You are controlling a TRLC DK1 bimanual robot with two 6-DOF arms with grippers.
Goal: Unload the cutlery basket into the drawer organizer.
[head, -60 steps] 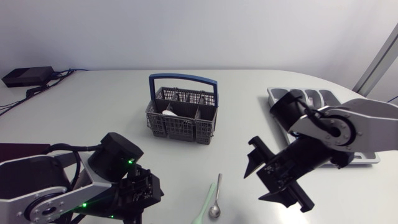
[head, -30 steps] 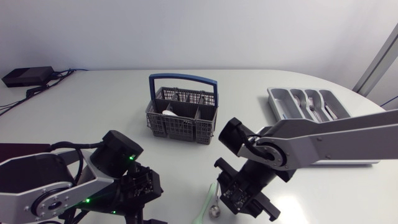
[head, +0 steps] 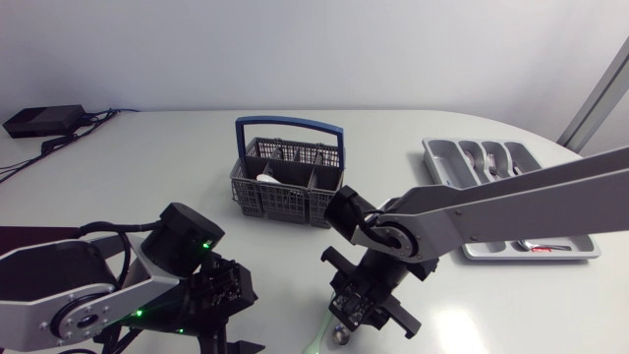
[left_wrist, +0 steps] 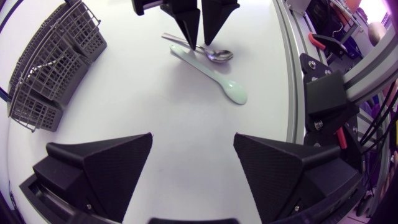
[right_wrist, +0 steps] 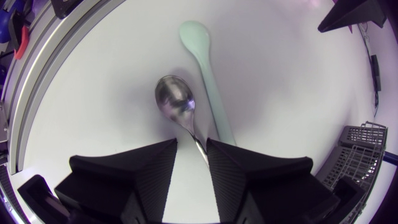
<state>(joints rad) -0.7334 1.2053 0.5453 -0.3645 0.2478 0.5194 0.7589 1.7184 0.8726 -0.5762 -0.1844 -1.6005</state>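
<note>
A metal spoon (head: 339, 335) and a mint-green spoon (head: 314, 343) lie side by side on the table near its front edge. My right gripper (head: 355, 311) points down over them. In the right wrist view its fingers (right_wrist: 191, 143) straddle the metal spoon's (right_wrist: 175, 99) thin handle with a narrow gap left, so it is open. The mint spoon (right_wrist: 206, 68) lies just beside it. My left gripper (left_wrist: 193, 140) stands wide open and empty, a short way from both spoons (left_wrist: 219, 55). The grey cutlery basket (head: 290, 182) with a blue handle stands mid-table. The drawer organizer (head: 442, 163) is at the right.
The organizer holds several pieces of cutlery in its compartments. A white item shows inside the basket. My left arm (head: 118, 295) fills the front left corner. A black box with cables (head: 41, 120) sits at the far left.
My right arm swung left from beside the organizer and came down over the spoons. Its fingers narrowed around the metal spoon's handle. The left arm stayed put.
</note>
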